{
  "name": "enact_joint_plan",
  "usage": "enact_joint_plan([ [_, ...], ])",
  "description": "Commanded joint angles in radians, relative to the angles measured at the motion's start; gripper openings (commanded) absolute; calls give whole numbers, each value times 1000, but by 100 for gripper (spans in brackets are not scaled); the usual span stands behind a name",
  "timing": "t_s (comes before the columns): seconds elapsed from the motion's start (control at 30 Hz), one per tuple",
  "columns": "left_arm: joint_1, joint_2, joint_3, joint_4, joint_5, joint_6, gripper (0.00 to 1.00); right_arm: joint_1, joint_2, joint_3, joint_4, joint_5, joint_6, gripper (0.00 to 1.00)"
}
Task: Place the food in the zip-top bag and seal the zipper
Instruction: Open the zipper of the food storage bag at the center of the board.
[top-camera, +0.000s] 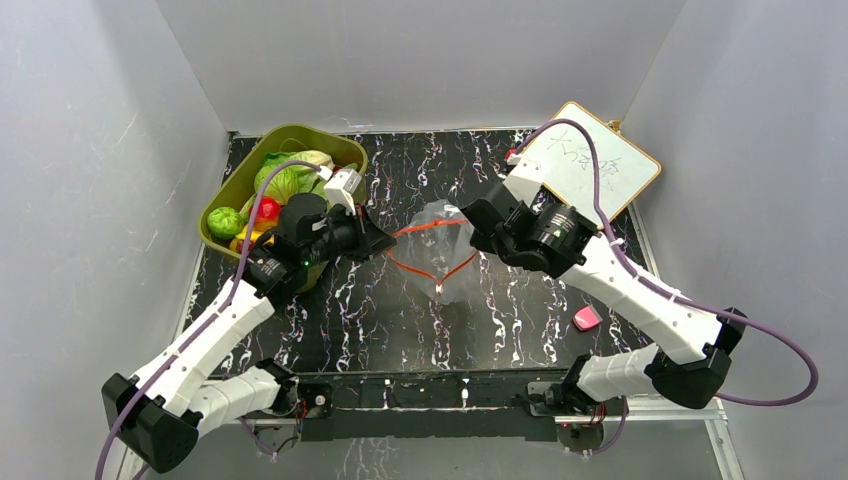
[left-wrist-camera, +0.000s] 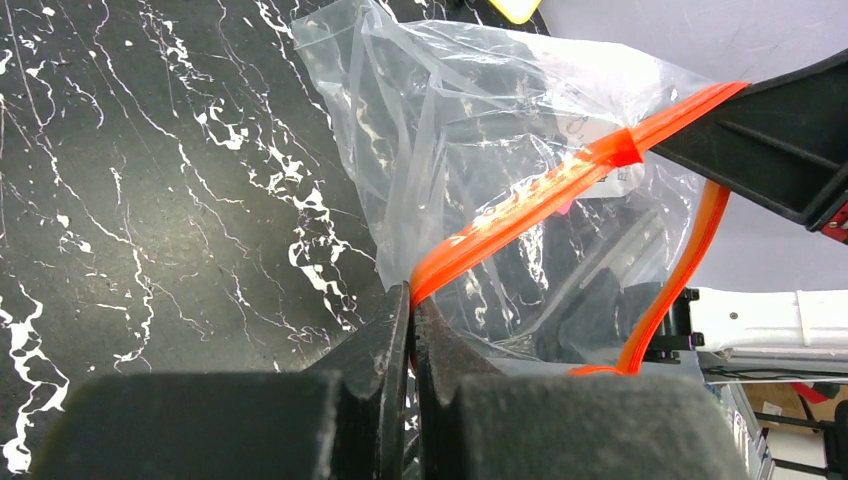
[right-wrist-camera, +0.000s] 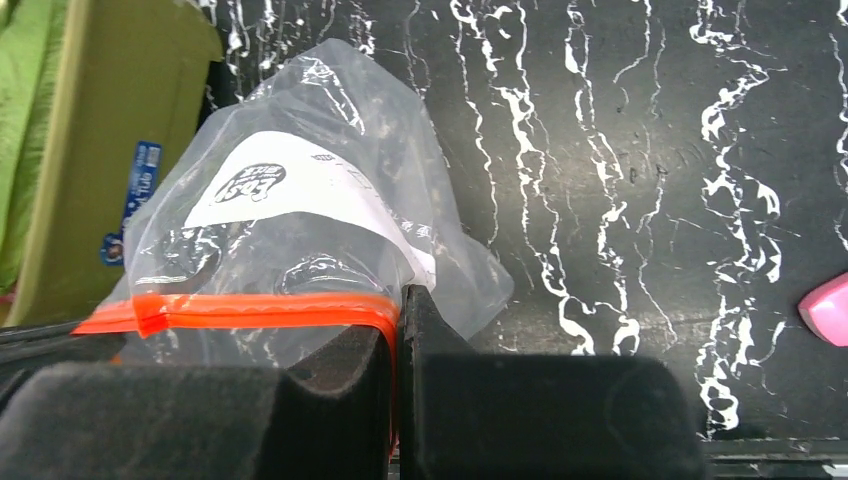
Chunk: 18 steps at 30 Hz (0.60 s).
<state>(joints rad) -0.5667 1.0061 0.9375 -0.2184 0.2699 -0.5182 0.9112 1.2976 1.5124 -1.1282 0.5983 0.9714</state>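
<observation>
The clear zip-top bag (top-camera: 441, 255) hangs over the middle of the black table, its mouth spread between my two grippers. Its red-orange zipper (top-camera: 432, 228) runs taut from one to the other, and the second lip sags in a V below. My left gripper (top-camera: 390, 240) is shut on the zipper's left end (left-wrist-camera: 560, 180), fingertips (left-wrist-camera: 400, 310) pinching the strip. My right gripper (right-wrist-camera: 400, 300) is shut on the right end (right-wrist-camera: 260, 310). No food shows inside the bag (right-wrist-camera: 300, 200). The food sits in the tub: pale cabbage (top-camera: 290, 180), a red fruit (top-camera: 267, 208), a green piece (top-camera: 225, 220).
The olive-green tub (top-camera: 310, 132) stands at the back left, right behind my left wrist. A white wood-framed board (top-camera: 590, 165) leans at the back right. A small pink object (top-camera: 587, 318) lies on the table near the right arm. Grey walls close in three sides.
</observation>
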Motion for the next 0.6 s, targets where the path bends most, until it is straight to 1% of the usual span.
enact_joint_plan([
  [0.0,11,1,11,-24,1,13,0,-9,-42,-23,-51,92,-10,0],
  [0.07,10,2,-2,29,56,-18,0,-9,-50,-52,49,8,-51,1],
  [0.17,9,-5,-23,79,96,-61,0,-9,-70,-101,163,-108,-89,16],
  [0.23,10,-11,-41,102,109,-87,0,-9,-83,-134,223,-161,-99,22],
  [0.33,10,-13,-69,148,122,-115,0,-9,-102,-187,294,-221,-93,22],
  [0.4,11,-7,-73,150,121,-118,0,-9,-109,-206,314,-240,-74,19],
  [0.5,10,1,-71,140,114,-113,0,-8,-117,-207,296,-207,-52,15],
  [0.53,11,0,-72,138,110,-113,0,-8,-124,-207,290,-191,-47,15],
  [0.57,11,-1,-73,136,106,-114,0,-8,-129,-209,288,-181,-44,17],
])
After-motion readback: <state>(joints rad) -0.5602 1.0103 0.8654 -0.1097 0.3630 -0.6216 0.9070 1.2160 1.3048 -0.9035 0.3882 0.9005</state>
